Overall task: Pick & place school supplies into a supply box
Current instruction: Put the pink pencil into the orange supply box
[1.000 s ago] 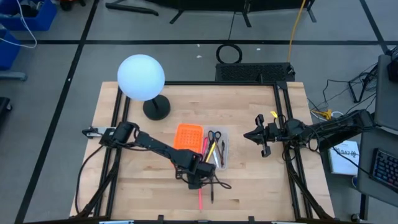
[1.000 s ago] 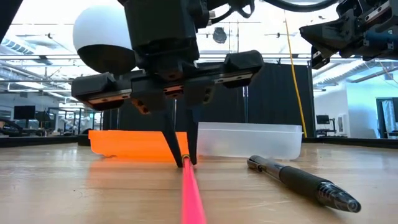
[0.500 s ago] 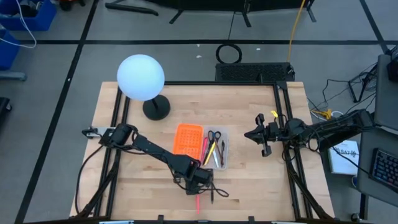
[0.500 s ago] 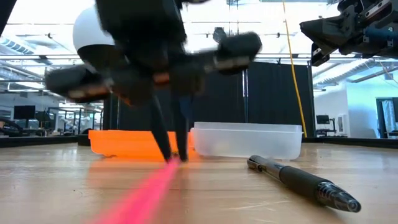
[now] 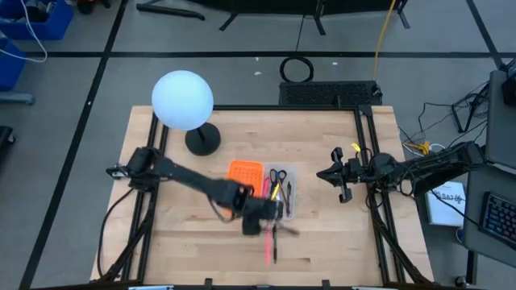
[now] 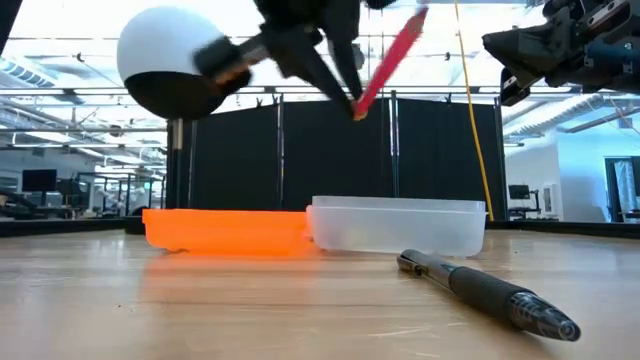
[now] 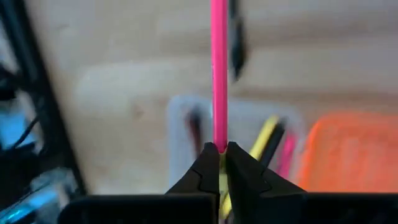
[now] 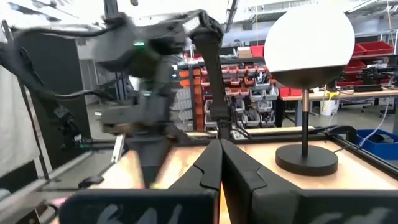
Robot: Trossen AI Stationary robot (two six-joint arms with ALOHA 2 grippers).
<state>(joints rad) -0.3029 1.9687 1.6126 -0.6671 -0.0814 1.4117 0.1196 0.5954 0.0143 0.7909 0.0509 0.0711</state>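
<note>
My left gripper [image 6: 352, 104] hangs above the table near the supply box, shut on a pink pen [image 6: 392, 52]. The box lies open on the wood, with an orange half [image 5: 244, 176] and a clear tray half [image 5: 280, 193]. Scissors [image 5: 277, 176], a yellow pencil [image 7: 265, 138] and other pens lie in the tray. A black pen [image 6: 488, 290] rests flat on the table toward the near edge. My right gripper [image 8: 219, 158] waits shut at the table's right side [image 5: 339, 176], raised. My left gripper pinches the pink pen at one end [image 7: 218, 142] between its two fingertips. The fingers slant down from above. The pen is lifted clear of the table and tilted, its free end [image 6: 420, 18] rising toward the near edge.
A white globe lamp [image 5: 184, 100] on a black foot [image 5: 202, 141] stands at the table's far left. Black rails run along the left [image 5: 147, 173] and right [image 5: 371, 161] sides. Bare wood shows left of the box and along the near edge.
My left gripper has risen from the table and tipped, taking the pink pen with it. The pen lay flat on the wood, gripped at its far end; now it is wholly clear of the table and tilted above the box. The black pen has stayed put.
</note>
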